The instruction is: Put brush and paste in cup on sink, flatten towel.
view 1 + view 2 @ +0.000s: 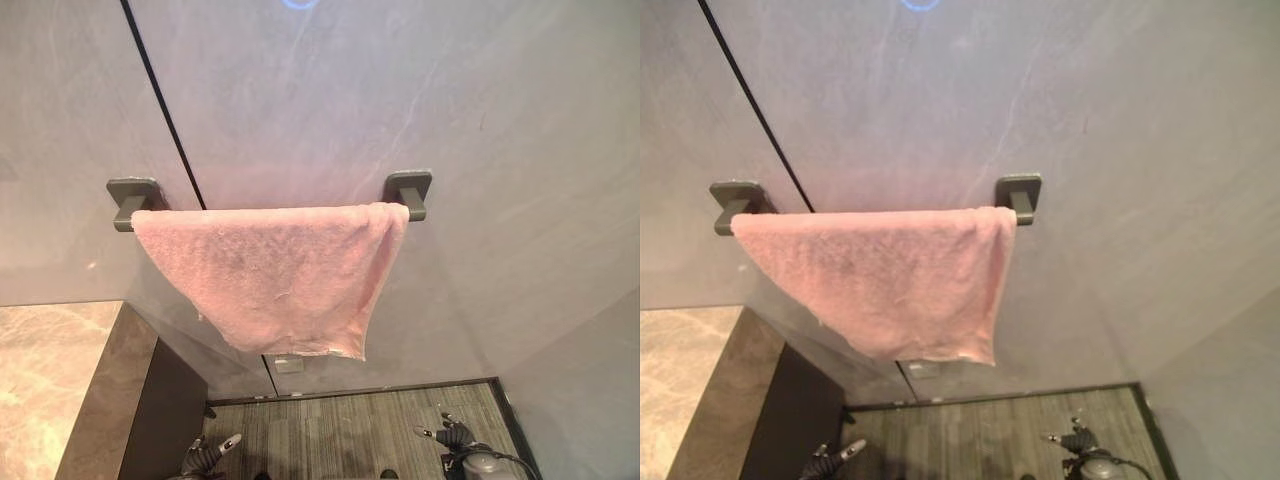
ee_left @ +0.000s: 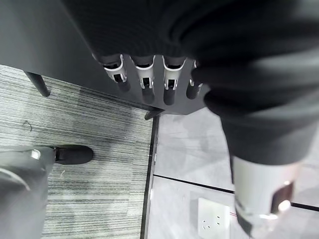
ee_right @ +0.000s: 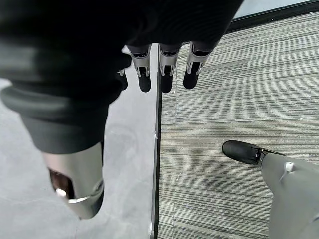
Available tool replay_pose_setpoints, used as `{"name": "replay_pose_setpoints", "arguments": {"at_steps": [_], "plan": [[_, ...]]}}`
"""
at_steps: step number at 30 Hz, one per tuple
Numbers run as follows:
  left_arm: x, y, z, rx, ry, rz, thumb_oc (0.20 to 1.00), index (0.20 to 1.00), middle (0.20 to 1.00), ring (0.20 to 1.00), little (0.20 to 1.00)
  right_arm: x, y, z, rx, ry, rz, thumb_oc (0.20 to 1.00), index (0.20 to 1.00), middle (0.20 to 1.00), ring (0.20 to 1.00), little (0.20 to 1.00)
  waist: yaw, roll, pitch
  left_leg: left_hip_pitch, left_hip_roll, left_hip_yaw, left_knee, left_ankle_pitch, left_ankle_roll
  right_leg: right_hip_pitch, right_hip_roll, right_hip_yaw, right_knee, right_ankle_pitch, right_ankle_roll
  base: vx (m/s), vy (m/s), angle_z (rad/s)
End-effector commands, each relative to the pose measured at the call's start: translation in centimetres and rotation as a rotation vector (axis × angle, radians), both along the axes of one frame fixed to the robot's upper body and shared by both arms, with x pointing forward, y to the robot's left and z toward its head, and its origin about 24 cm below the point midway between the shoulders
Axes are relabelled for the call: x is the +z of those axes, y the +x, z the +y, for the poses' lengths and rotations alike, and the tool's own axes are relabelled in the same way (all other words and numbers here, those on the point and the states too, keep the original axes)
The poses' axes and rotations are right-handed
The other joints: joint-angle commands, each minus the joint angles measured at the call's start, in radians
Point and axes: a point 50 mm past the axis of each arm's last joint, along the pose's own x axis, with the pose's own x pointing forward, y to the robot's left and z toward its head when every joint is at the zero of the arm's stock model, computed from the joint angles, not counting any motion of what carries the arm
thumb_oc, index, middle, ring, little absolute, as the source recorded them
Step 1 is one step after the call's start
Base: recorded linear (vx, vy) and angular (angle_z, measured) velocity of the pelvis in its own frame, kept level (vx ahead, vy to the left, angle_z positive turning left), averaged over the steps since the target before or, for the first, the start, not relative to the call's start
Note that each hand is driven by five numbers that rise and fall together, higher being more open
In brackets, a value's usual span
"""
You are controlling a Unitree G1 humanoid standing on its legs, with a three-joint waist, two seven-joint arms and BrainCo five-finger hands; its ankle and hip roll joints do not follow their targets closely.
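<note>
Grey wall, towel [image 1: 275, 275] far above both hands

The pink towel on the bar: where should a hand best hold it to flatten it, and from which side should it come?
Probably the hanging lower right corner of the pink towel, approached from below and in front. The towel slants on the bar: its bottom edge drops lowest there and hangs free of the wall, while the left side is drawn up. The right hand, low and open, is on that side.

- Grey wall [image 1: 420, 90] with a dark vertical seam, filling the upper frame.
- Marble counter [image 1: 50, 370] at lower left.
- Striped grey floor [image 1: 350, 430] at the bottom.
- White socket [image 2: 214, 224] low on the wall.
</note>
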Motion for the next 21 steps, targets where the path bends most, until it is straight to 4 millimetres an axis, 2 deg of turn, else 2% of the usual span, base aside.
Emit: {"name": "replay_pose_setpoints", "arguments": {"at_steps": [1,21], "plan": [[0.72,1.87,0.99,-0.036,0.038,-0.054,1.000,1.000,1.000,1.000,1.000,0.49,1.90,0.46,0.038,-0.013,-0.047,1.000,1.000,1.000,1.000,1.000,-0.001,-0.021,0.010,0.008,0.014,0.018,0.006,-0.021,-0.011,-0.041,-0.059,0.013,0.001,0.050,0.037,0.00,0.000,0.00],[0.82,2.35,0.41,-0.032,0.014,-0.082,1.000,1.000,1.000,1.000,1.000,0.46,1.84,0.34,0.038,-0.023,-0.041,1.000,1.000,1.000,1.000,1.000,-0.005,-0.018,0.014,0.010,0.019,0.021,0.006,-0.021,-0.012,-0.041,-0.053,0.016,0.001,0.045,0.036,0.00,-0.001,0.00]]}}
